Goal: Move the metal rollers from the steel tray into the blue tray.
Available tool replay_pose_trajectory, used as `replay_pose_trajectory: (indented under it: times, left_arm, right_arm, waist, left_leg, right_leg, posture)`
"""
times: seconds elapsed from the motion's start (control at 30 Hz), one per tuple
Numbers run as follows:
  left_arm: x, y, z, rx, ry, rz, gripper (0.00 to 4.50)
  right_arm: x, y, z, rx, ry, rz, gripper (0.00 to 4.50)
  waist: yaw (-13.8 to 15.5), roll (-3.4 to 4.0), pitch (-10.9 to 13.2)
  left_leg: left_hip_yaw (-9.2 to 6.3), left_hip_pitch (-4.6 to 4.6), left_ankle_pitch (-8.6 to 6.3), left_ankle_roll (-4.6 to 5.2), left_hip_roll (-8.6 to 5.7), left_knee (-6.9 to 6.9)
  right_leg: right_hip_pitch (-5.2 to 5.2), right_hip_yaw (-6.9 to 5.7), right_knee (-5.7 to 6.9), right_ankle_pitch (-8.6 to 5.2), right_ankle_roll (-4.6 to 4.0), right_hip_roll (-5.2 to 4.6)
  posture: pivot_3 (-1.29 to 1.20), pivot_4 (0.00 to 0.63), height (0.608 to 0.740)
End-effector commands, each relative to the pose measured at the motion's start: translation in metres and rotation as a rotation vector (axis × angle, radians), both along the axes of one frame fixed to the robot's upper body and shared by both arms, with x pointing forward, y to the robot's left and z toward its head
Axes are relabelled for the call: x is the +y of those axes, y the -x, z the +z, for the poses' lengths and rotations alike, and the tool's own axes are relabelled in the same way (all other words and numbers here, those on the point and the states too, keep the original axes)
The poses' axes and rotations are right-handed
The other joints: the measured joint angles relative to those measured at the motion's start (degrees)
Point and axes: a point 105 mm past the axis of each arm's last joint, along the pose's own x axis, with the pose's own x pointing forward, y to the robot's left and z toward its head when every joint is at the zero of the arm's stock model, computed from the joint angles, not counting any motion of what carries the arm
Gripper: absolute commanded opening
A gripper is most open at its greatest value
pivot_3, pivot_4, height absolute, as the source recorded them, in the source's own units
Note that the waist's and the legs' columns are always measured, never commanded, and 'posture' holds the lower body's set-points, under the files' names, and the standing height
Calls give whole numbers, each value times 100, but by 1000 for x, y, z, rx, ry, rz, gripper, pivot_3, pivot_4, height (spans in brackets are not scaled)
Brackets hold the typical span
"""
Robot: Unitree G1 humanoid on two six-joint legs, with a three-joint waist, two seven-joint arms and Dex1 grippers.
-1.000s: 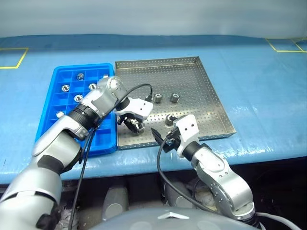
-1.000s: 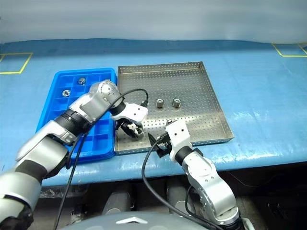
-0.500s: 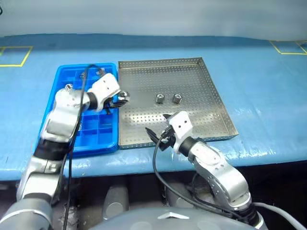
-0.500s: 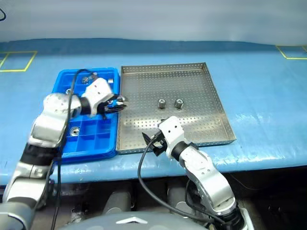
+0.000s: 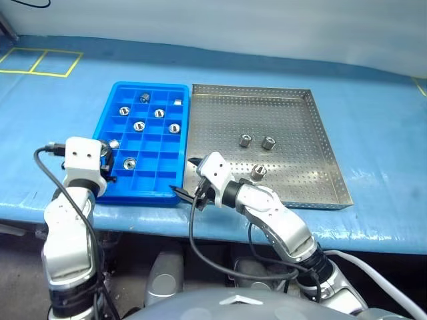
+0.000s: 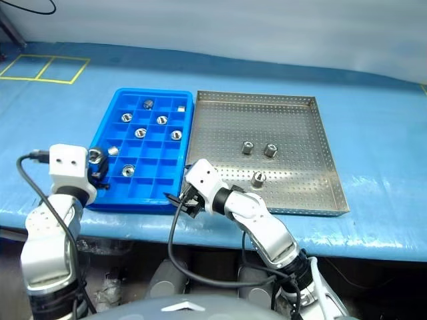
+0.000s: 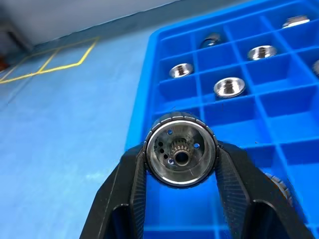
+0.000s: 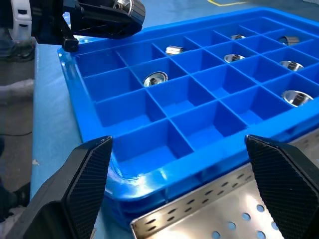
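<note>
Rollers split across both trays: three left on the steel tray [image 5: 320,153], seven or so already sitting in cells of the blue tray [image 5: 148,190], plus one in the left gripper [image 7: 180,164].

Key relation: the held roller [image 7: 180,155] is clamped side-on between the two black fingers [image 7: 127,196], hollow bore facing the wrist camera, axis lying roughly level. It hangs over the blue tray's left-hand near edge, empty cells directly ahead of it and beside it. Judgement: short move inward, then tip the axis upright and let go.

Right gripper [image 8: 182,191] jaws spread wide, nothing in them, moving low at the seam between the two trays, pointing across the blue grid toward the left gripper. It's the nearer arm to the remaining rollers: one [image 5: 258,172] just beside its forearm, two more [image 5: 245,140] [image 5: 269,143] mid-tray, well apart from it.

Obstruction: none over the empty cells; occupied cell [image 5: 128,162] just beside the drop zone, so avoid doubling up.
</note>
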Motion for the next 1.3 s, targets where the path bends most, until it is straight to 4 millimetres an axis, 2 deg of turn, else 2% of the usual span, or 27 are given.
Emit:
replay_pose_trajectory:
  times: [0.03, 0.3, 0.57, 0.63, 0.7, 0.77, 0.83, 0.93, 1.03, 1.17, 1.3]
  left_arm:
    - [-1, 10, 4, -11, -41, 40, 1708]
    - [-4, 18, -20, 121, -24, 44, 1708]
    - [6, 17, -17, 153, 6, 98, 4385]
    - [6, 15, -13, 148, 8, 97, 4479]
    - [-1, 5, 0, 74, 35, 54, 4479]
    - [-15, -4, 13, -4, 56, -29, 4479]
    - [-37, -16, 24, -94, 58, -138, 4479]
    - [-72, -28, 29, -188, 80, -284, 4479]
    - [-97, -34, 26, -230, 81, -378, 4479]
    - [-121, -35, 20, -253, 127, -480, 4479]
    - [-146, -30, 10, -242, 171, -615, 4479]
  right_arm:
    - [9, 4, 11, -49, -36, 54, 4500]
    - [8, 7, 11, -53, -35, 50, 4500]
    - [-2, 4, 13, -53, -42, -3, 4500]
    - [-5, 3, 14, -56, -42, -18, 4500]
    - [-13, -3, 17, -73, -38, -57, 4500]
    - [-24, -12, 21, -87, -40, -119, 4500]
    - [-42, -28, 24, -84, -34, -230, 4500]
    - [-72, -52, 25, -83, 6, -425, 4500]
    - [-93, -68, 28, -63, 8, -583, 4500]
    - [-111, -80, 28, -9, -18, -708, 4500]
    - [-119, -89, 21, 53, -30, -777, 4500]
  waist:
    - [72, -1, 0]
    - [121, 0, -1]
    - [75, 1, -2]
    - [62, 1, -2]
    - [55, 0, -2]
    - [72, 0, -2]
    - [68, -1, -2]
    - [60, 0, -2]
    - [5, -1, -2]
    - [-113, 1, -2]
    - [-228, 2, -1]
  left_leg:
    - [0, 0, 0, -1, 0, 0]
    - [5, 4, 3, -6, 2, -1]
    - [5, 4, 3, -6, 2, -13]
    - [6, 4, 3, -6, 2, -13]
    - [6, 4, 3, -6, 2, -12]
    - [4, 1, 4, -7, 2, -9]
    - [5, -1, 4, -7, 2, -5]
    - [9, -2, 4, -8, -1, -5]
    - [15, -3, 4, -8, 0, -9]
    - [18, -5, 3, -7, 2, -27]
    - [18, -5, 3, -6, 1, -31]
  right_leg:
    - [1, 0, -1, -1, -3, 0]
    - [0, 0, -4, -2, -14, -2]
    - [-5, -1, -8, -4, -18, -1]
    - [-4, -1, -8, -4, -18, -2]
    - [-4, -1, -8, -4, -18, -2]
    - [-4, -3, -9, -4, -18, -2]
    - [-4, -3, -10, -3, -17, -4]
    - [-2, -2, -17, 2, -16, -9]
    - [-5, 3, -21, 7, -17, -8]
    - [-17, 6, -22, 26, -33, -4]
    - [-17, 6, -23, 31, -25, -3]
  posture:
    - [344, 150, 740]
    - [317, 150, 740]
    - [288, 150, 740]
    - [271, 150, 740]
    - [271, 150, 740]
    - [258, 150, 740]
    - [250, 150, 740]
    - [213, 150, 740]
    - [185, 150, 740]
    - [164, 150, 740]
    - [147, 150, 740]
